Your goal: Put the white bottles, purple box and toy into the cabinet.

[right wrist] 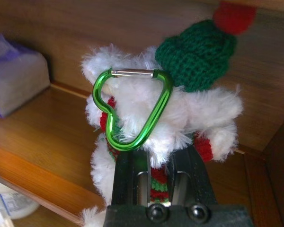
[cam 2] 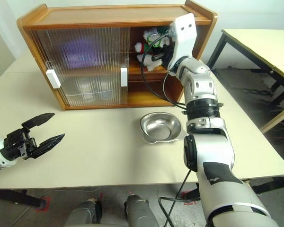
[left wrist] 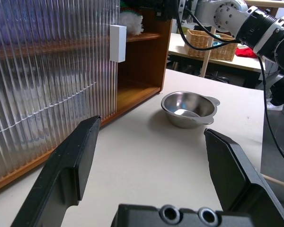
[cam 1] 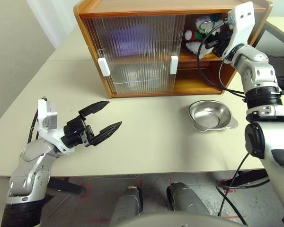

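The right tool [right wrist: 154, 182] is pinching the toy [right wrist: 165, 123], its two black fingers pressed together on the plush body just below the scarf. It has carried the bear through the open side of the cabinet [cam 1: 132, 9], at about one o'clock from the middle of the counter [cam 1: 146, 137], and holds it over the upper shelf. The green hat points up and a green heart-shaped carabiner [right wrist: 132, 111] hangs across the bear's chest, so the toy seems to be kept upright for a tidy set-down.

The purple box [right wrist: 16, 80] already lies on that upper shelf, at nine o'clock from the bear and near it. One of the white bottles [right wrist: 12, 203] shows on the shelf below. I judge the bear to be the last item, awaiting release.

The left tool [cam 1: 100, 124] hangs spread wide and empty over the counter at about eight o'clock, well apart from the cabinet, likely parked out of the way. A shiny metal dish [cam 1: 210, 115] sits at three o'clock, in front of the opening.
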Available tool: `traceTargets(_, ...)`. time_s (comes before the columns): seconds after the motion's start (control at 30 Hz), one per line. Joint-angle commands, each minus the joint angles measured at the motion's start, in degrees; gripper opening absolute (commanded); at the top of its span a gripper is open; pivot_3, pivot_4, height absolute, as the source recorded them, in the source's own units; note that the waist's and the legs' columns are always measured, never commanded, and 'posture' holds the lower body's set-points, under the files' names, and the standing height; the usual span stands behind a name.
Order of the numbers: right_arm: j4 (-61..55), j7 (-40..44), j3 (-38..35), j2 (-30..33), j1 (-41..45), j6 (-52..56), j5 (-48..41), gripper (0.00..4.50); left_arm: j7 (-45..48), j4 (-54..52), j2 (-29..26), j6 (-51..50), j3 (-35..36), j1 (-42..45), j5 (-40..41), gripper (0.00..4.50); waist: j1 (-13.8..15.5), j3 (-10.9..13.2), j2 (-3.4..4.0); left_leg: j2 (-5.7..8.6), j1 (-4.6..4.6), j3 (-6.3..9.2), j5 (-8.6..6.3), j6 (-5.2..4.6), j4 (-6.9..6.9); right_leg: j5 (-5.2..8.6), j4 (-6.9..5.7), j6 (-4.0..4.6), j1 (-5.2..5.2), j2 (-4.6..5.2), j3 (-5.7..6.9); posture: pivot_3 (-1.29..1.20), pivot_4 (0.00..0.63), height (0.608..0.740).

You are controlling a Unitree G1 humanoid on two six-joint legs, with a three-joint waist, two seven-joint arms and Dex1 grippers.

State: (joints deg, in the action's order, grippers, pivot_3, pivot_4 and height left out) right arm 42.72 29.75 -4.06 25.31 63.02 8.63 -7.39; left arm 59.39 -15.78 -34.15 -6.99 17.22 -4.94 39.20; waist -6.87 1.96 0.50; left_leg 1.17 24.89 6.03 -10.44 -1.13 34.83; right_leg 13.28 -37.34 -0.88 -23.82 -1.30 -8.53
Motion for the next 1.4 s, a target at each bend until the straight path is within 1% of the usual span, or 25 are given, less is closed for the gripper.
traceTargets(0.03,2.1,-1.6,0.3,-0.2,1.2,-2.5,1.9,0.19,0.1,-0.1,-0.4,0.4,0.5,-0.7,-0.6,4.50,0.0,0.0,0.00,0.00,0.00,0.00,0.00,0.00,0.00,0.00,0.00,0.00,0.00,0.00,0.00,-0.13,0.059,0.740)
traceTargets(0.17,3.3,-1.8,0.3,-0.6,1.7,-4.2,2.2,0.19,0.0,0.2,-0.3,0.8,0.3,-0.5,-1.0,4.50,0.0,0.0,0.00,0.00,0.01,0.00,0.00,0.01,0.01,-0.01,0.00,0.00,0.00,0.00,0.00,-0.13,0.060,0.740)
traceTargets(0.23,4.2,-2.5,0.7,-0.6,2.1,-3.9,3.0,0.90,-0.2,0.1,-0.2,0.8,0.3,-0.5,-1.0,4.50,0.0,0.0,0.00,0.00,0.00,0.00,-0.01,0.02,0.00,-0.01,0.00,0.00,0.00,0.00,0.00,-0.13,0.062,0.740)
traceTargets(0.3,4.5,-2.5,0.5,-0.7,2.2,-4.0,2.9,1.44,-0.3,-0.1,-0.3,0.8,0.4,-0.7,-1.0,4.50,0.1,0.0,0.00,-0.01,0.00,0.00,-0.01,0.02,0.00,-0.01,0.00,0.01,0.00,0.00,0.01,-0.13,0.063,0.740)
traceTargets(0.57,5.2,-2.2,-0.1,-0.3,2.7,-4.5,3.1,4.48,-0.7,-0.5,-0.8,0.5,0.7,-1.1,-0.7,4.50,0.1,0.0,0.00,-0.02,0.01,0.00,-0.01,0.02,0.00,-0.01,0.00,0.01,0.00,0.00,0.01,-0.13,0.069,0.740)
traceTargets(0.8,4.2,-1.3,-0.8,1.4,2.9,-4.2,2.5,4.48,-1.1,-0.7,-0.8,0.0,0.3,-0.9,-0.6,4.50,0.1,0.0,0.01,-0.02,0.01,0.00,-0.02,0.04,0.00,-0.01,0.00,0.01,0.00,0.00,0.00,-0.14,0.075,0.740)
traceTargets(0.87,3.0,1.6,-0.9,2.8,2.7,-1.9,1.5,4.48,-1.2,-0.8,-0.8,-0.1,0.2,-1.0,-0.6,4.50,0.1,0.0,0.02,-0.02,0.02,-0.01,-0.03,0.05,0.00,-0.01,0.01,0.01,0.00,0.00,0.00,-0.14,0.076,0.740)
traceTargets(0.97,-0.4,8.1,-1.3,5.1,2.0,5.9,-1.5,4.48,-1.2,-0.9,-0.8,-0.1,0.2,-1.0,-0.5,4.50,0.1,0.0,0.01,-0.02,0.03,-0.02,-0.03,0.06,0.00,0.01,0.03,0.02,0.00,0.00,0.00,-0.14,0.077,0.740)
traceTargets(1.0,-2.9,12.3,-0.8,6.7,0.9,10.6,-3.1,4.48,-1.3,-0.8,-0.8,-0.1,0.2,-1.1,-0.5,4.50,0.1,0.0,0.01,-0.02,0.04,-0.03,-0.04,0.06,-0.01,0.03,0.02,0.04,0.00,0.00,0.00,-0.14,0.077,0.740)
traceTargets(1.07,-10.0,21.2,0.5,10.9,-3.2,18.5,-6.4,4.48,-1.4,-0.9,-0.7,0.0,0.3,-1.3,-0.5,4.50,0.2,0.0,-0.03,-0.02,0.05,-0.03,-0.04,0.07,-0.02,0.09,0.03,0.04,0.00,0.00,0.01,-0.13,0.079,0.740)
traceTargets(1.13,-16.8,27.1,0.7,14.9,-7.7,24.6,-9.5,4.48,-1.5,-0.9,-0.7,0.0,0.4,-1.4,-0.5,4.50,0.6,0.0,-0.07,-0.02,0.03,-0.05,-0.05,0.09,0.01,0.22,0.03,0.02,0.07,0.00,0.05,-0.14,0.079,0.740)
traceTargets(1.2,-20.9,29.8,-0.3,17.9,-10.6,30.9,-12.3,4.48,-1.6,-1.0,-0.6,0.0,0.6,-1.5,-0.5,4.50,0.8,0.0,-0.07,0.00,0.02,-0.09,-0.05,0.09,0.02,0.31,0.03,0.00,0.11,0.00,0.04,-0.14,0.078,0.740)
traceTargets(1.27,-22.6,34.2,-1.6,21.4,-13.9,32.1,-14.5,4.48,-1.6,-0.8,-0.5,0.1,0.4,-1.5,-0.6,4.50,0.9,0.0,-0.06,0.00,0.01,-0.14,-0.05,0.09,0.02,0.32,0.02,-0.02,0.12,0.00,0.02,-0.15,0.078,0.740)
traceTargets(1.33,-21.4,35.8,-2.6,23.5,-15.8,33.4,-15.6,4.48,-1.5,-0.5,-0.4,0.0,0.0,-1.2,-0.7,4.50,1.0,0.0,-0.06,0.00,-0.01,-0.15,-0.05,0.08,0.02,0.33,0.02,-0.04,0.12,0.00,0.01,-0.15,0.077,0.740)
traceTargets(1.4,-19.8,36.8,-4.2,24.2,-17.2,34.7,-17.4,4.48,-1.6,-0.5,-0.3,-0.2,-0.4,-0.7,-0.7,4.50,0.9,0.0,-0.06,0.00,-0.06,-0.15,-0.04,0.08,0.03,0.33,0.01,-0.07,0.17,0.00,-0.02,-0.16,0.081,0.740)
